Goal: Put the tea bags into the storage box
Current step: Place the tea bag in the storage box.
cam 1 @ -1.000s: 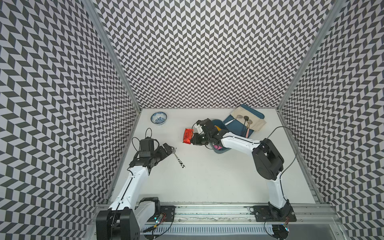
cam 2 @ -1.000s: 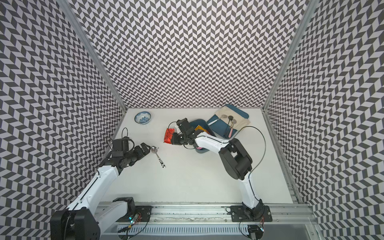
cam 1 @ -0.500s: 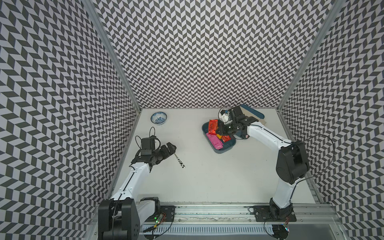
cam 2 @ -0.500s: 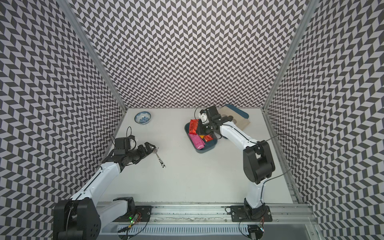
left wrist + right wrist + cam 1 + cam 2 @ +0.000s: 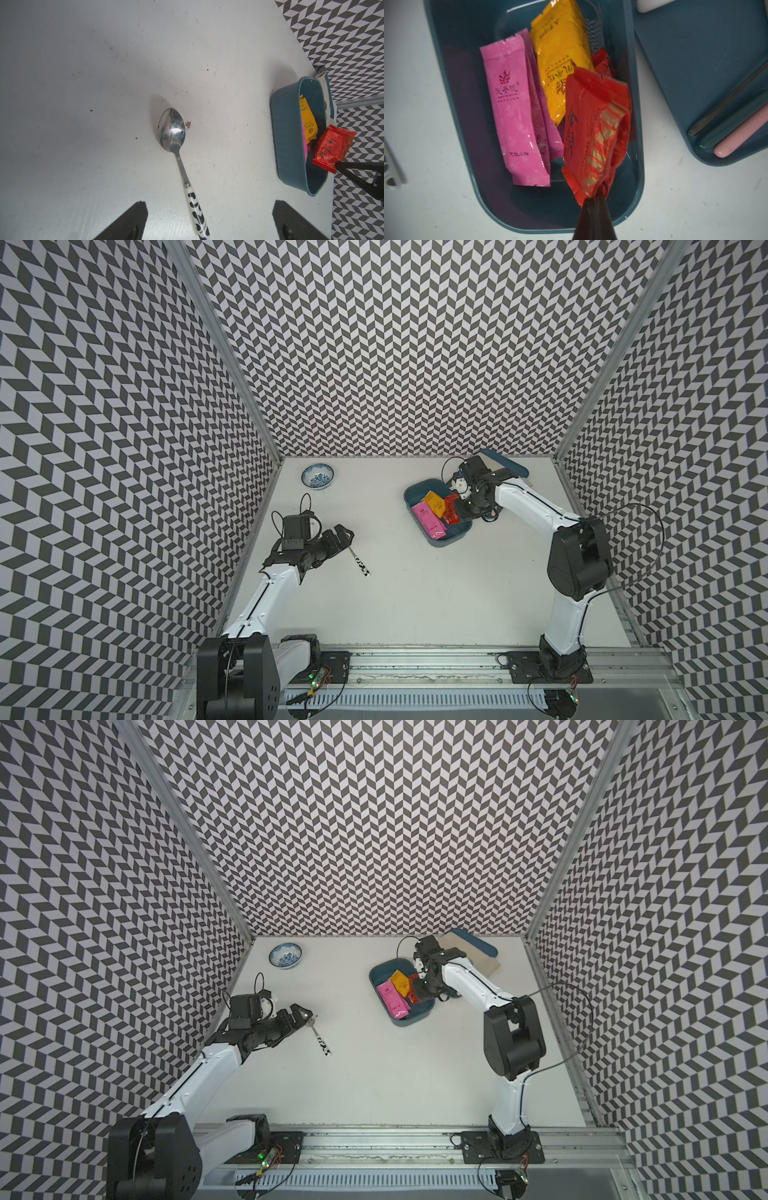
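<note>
The storage box [image 5: 415, 491] [image 5: 376, 974] is a deep teal tub at the back right of the table. Inside it lie two pink tea bags [image 5: 512, 116], a yellow-orange one [image 5: 562, 62] and part of a red one [image 5: 603, 61]. My right gripper [image 5: 464, 509] [image 5: 593, 200] is shut on the edge of another red tea bag [image 5: 593, 128] [image 5: 332, 149], which hangs over the box's open top, above its rim. My left gripper [image 5: 343, 537] [image 5: 209, 203] stands open at the left, a hand's width above the table, with nothing between its fingers.
A spoon [image 5: 360, 566] [image 5: 172, 131] with a black-and-white handle lies on the table under the left gripper. A blue-and-white bowl [image 5: 318, 476] sits at the back left. A flat teal tray [image 5: 509, 464] [image 5: 695, 62] with utensils lies to the right of the box, reaching farther back.
My right arm has swung the red tea bag from the table left of the box to over the box's inside. The left arm has barely moved.
</note>
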You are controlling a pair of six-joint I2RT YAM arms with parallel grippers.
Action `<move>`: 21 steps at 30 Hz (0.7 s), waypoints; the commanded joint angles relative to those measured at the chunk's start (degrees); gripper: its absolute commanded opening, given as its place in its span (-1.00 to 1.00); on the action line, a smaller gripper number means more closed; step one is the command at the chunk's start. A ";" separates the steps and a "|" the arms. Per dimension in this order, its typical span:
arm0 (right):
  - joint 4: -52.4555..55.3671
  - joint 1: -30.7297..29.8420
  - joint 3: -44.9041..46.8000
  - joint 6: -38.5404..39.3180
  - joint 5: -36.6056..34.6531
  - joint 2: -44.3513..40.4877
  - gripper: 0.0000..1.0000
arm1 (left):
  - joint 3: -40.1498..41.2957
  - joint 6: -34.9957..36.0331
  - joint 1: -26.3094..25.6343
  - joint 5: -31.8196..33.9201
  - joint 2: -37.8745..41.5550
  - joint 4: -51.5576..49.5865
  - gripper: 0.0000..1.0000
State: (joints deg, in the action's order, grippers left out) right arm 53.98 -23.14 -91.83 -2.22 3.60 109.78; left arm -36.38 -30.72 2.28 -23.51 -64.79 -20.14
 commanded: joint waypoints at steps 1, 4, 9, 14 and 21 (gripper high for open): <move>0.09 -0.77 -0.46 2.21 -0.91 0.88 -1.00 | 0.45 0.33 0.26 -0.51 -0.07 1.42 0.99; 0.07 -1.54 -0.54 3.08 -0.02 1.45 -1.00 | 0.37 0.52 0.26 -0.51 -0.07 1.34 0.99; -0.95 -2.44 1.93 3.26 -2.29 0.73 -0.89 | 0.60 0.75 0.28 -0.40 0.20 1.07 0.99; -3.28 -2.47 2.34 2.43 -4.54 -0.79 -0.33 | 1.03 0.66 0.26 -0.31 0.61 0.89 0.99; -10.11 -2.20 2.42 -1.63 -16.22 -6.04 -0.29 | 0.00 2.46 0.29 3.02 1.03 1.51 0.99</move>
State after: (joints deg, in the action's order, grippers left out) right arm 49.82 -25.52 -89.69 -1.28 -4.93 108.75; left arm -35.99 -30.15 2.28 -22.74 -64.71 -20.10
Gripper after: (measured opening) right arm 0.354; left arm 0.993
